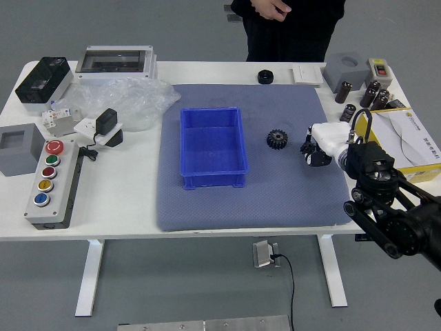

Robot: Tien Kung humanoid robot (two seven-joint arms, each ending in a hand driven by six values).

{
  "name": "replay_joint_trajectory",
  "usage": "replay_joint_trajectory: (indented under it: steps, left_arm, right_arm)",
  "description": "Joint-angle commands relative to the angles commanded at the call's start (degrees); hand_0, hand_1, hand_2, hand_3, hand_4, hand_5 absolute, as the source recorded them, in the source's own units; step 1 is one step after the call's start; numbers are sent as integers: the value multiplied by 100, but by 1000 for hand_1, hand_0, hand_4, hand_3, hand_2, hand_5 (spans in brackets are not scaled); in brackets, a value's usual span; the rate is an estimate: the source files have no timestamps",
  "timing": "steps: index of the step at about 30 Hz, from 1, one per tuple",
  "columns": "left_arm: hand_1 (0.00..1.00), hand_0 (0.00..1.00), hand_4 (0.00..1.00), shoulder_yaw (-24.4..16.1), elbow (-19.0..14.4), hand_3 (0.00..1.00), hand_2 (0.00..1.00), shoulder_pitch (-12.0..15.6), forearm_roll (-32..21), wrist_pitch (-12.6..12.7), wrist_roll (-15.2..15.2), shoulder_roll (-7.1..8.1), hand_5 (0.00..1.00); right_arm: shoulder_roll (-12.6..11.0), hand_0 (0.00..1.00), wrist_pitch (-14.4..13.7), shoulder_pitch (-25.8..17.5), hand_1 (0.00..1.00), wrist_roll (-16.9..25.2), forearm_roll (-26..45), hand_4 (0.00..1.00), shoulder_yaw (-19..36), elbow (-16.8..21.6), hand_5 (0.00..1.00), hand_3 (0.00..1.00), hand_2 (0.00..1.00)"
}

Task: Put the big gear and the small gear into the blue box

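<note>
Fingers of the right hand (314, 153) could not be told open or closed. Leftward the blue box (212, 148) was set; a person's hands (272, 8) were held together; one black gear (277, 139) was left between box and fingers, touching neither.

The blue box (212, 141) looks like smooth, glossy plastic on a matt, cloth-like grey mat (213, 210). The black gear (277, 139) looks matt. The white tabletop (124, 200) is smooth. Toward its far left corner lies crinkled, shiny plastic film (134, 103); by its right edge, flat white paper (406, 134).
</note>
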Motion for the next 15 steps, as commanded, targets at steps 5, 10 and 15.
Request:
replay_joint_trajectory:
  steps: [5, 10, 15]
  left_arm:
    - [789, 829, 665, -8, 0, 758, 780, 0, 5, 1, 2, 9, 356]
    - [789, 829, 665, -10, 0, 758, 780, 4, 6, 0, 4, 14, 356]
    - [789, 829, 665, -8, 0, 757, 780, 7, 7, -3, 4, 15, 356]
  right_arm:
    - [-32, 531, -7, 1, 417, -17, 0, 470, 205, 179, 324, 563, 446]
    - [-40, 531, -9, 13, 417, -27, 0, 470, 357, 357, 324, 563, 446]
    - [-6, 534, -25, 42, 418, -26, 0, 469, 568, 514, 323, 563, 446]
